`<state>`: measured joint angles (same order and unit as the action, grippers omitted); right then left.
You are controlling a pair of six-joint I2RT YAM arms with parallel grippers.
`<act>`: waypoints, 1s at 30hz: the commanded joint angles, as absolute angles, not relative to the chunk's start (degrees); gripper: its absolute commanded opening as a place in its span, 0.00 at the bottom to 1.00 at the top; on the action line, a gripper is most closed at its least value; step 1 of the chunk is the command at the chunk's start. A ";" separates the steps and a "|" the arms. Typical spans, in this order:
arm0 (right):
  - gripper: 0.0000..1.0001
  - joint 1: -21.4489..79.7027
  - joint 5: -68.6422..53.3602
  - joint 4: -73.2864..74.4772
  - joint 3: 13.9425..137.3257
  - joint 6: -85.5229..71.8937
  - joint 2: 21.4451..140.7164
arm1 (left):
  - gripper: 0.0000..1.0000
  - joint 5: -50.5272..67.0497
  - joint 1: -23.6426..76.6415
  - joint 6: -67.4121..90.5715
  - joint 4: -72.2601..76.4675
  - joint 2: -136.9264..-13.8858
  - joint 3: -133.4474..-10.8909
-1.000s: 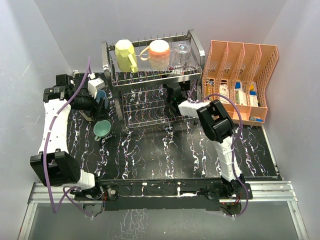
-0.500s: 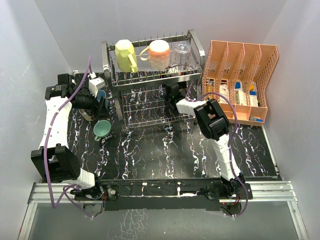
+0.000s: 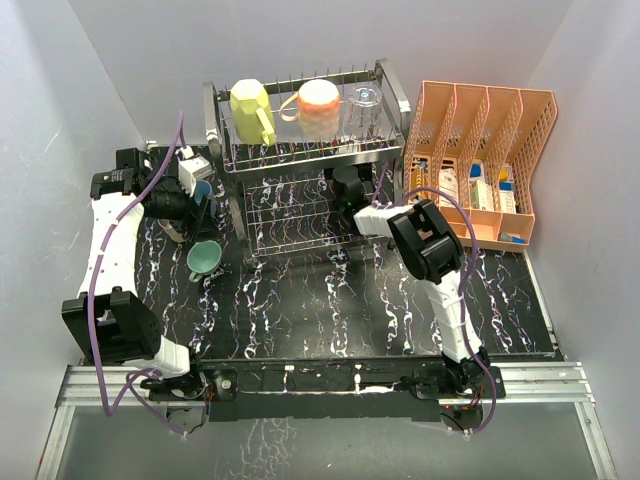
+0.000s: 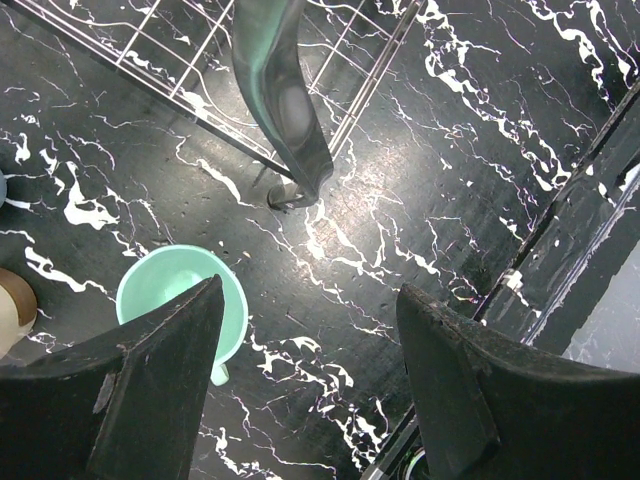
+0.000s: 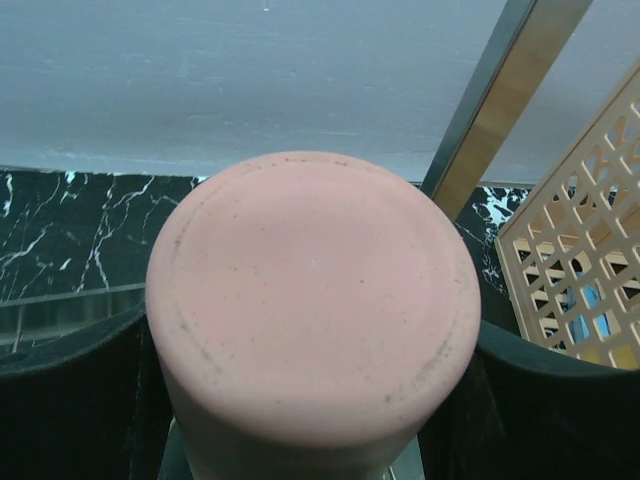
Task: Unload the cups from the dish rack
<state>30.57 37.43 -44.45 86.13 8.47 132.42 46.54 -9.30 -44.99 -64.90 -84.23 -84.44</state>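
Note:
The chrome dish rack (image 3: 215, 110) stands at the back. On its top tier sit a pale yellow mug (image 3: 250, 105), a peach-pink mug (image 3: 318, 107) and a clear glass (image 3: 365, 100). My right gripper (image 3: 345, 188) reaches into the lower tier. In the right wrist view its jaws sit on both sides of a salmon-pink cup (image 5: 310, 300) with its base toward the camera. My left gripper (image 4: 310, 380) is open and empty above the table, left of the rack. A teal-green cup (image 4: 180, 295) lies under it, also seen from above (image 3: 203, 258). A brown cup (image 4: 12, 310) shows at the left edge.
An orange mesh file organiser (image 3: 480, 150) holding small boxes stands right of the rack, close to my right arm. The rack's shiny side frame (image 4: 285, 100) stands on the black marbled table (image 3: 330, 300). White walls enclose the left, back and right.
My right gripper has shifted slightly inside the lower tier. My left arm has barely moved. The cups on the top tier have not moved.

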 commanded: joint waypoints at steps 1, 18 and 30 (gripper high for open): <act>0.26 32.82 37.12 -50.84 81.77 10.35 127.05 | 0.68 50.54 -9.50 -47.00 -67.81 -83.11 -86.65; 0.25 46.71 42.28 -61.30 55.57 9.65 109.42 | 0.68 52.52 -8.41 -49.85 -69.72 -78.73 -83.96; 0.25 53.98 44.88 -49.68 46.90 -7.46 91.69 | 0.69 50.76 -3.04 -51.81 -64.73 -70.94 -76.58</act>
